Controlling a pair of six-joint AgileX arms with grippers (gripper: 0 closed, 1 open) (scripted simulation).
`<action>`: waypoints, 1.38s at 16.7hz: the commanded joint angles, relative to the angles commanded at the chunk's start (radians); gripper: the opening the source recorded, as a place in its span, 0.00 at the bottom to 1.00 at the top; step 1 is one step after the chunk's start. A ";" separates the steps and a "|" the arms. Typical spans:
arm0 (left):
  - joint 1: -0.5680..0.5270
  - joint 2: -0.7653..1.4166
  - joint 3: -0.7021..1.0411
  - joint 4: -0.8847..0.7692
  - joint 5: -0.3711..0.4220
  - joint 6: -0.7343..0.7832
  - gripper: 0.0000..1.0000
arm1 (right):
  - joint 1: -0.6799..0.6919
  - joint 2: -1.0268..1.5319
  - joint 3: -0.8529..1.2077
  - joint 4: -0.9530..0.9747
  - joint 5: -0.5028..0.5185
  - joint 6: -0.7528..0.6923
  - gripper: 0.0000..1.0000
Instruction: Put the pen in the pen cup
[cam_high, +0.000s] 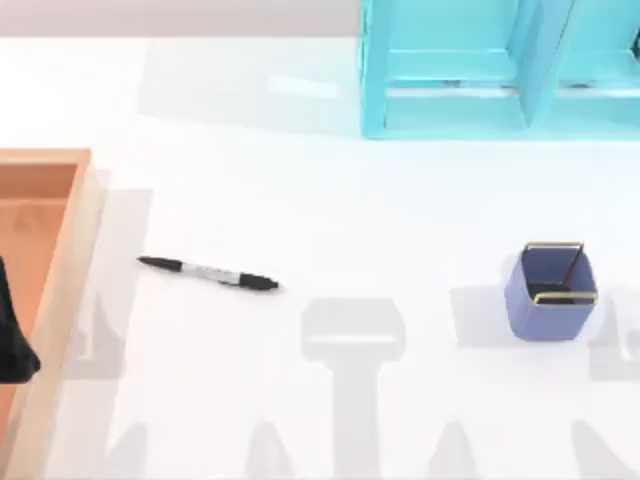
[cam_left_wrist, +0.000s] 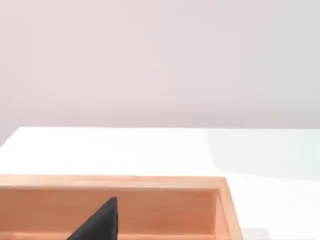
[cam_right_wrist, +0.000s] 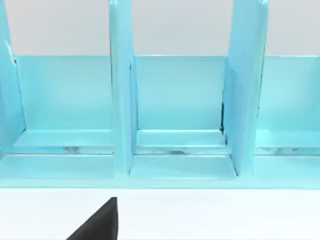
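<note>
The pen (cam_high: 208, 273) lies flat on the white table, left of centre, its tapered tip pointing toward the left. Far off at the right stands the periwinkle pen cup (cam_high: 550, 290), upright, with a thin gold wire rim. A dark part of my left gripper (cam_high: 12, 340) hangs over the orange tray at the left edge, well left of the pen; a black wedge of it (cam_left_wrist: 100, 222) shows in front of the tray wall. A black wedge of my right gripper (cam_right_wrist: 100, 222) faces the turquoise shelf.
An orange wooden tray (cam_high: 70, 260) runs along the left edge, close to the pen's tip. A large turquoise shelf (cam_high: 450, 110) with upright dividers (cam_right_wrist: 120, 100) stands at the back right. Open white tabletop stretches between pen and cup.
</note>
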 joint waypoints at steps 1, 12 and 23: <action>0.000 0.000 0.000 0.000 0.000 0.000 1.00 | 0.000 0.000 0.000 0.000 0.000 0.000 1.00; 0.000 0.000 0.000 0.000 0.000 0.000 1.00 | 0.188 0.516 0.386 -0.229 -0.110 -0.168 1.00; 0.000 0.000 0.000 0.000 0.000 0.000 1.00 | 0.511 1.581 1.312 -0.708 -0.283 -0.449 1.00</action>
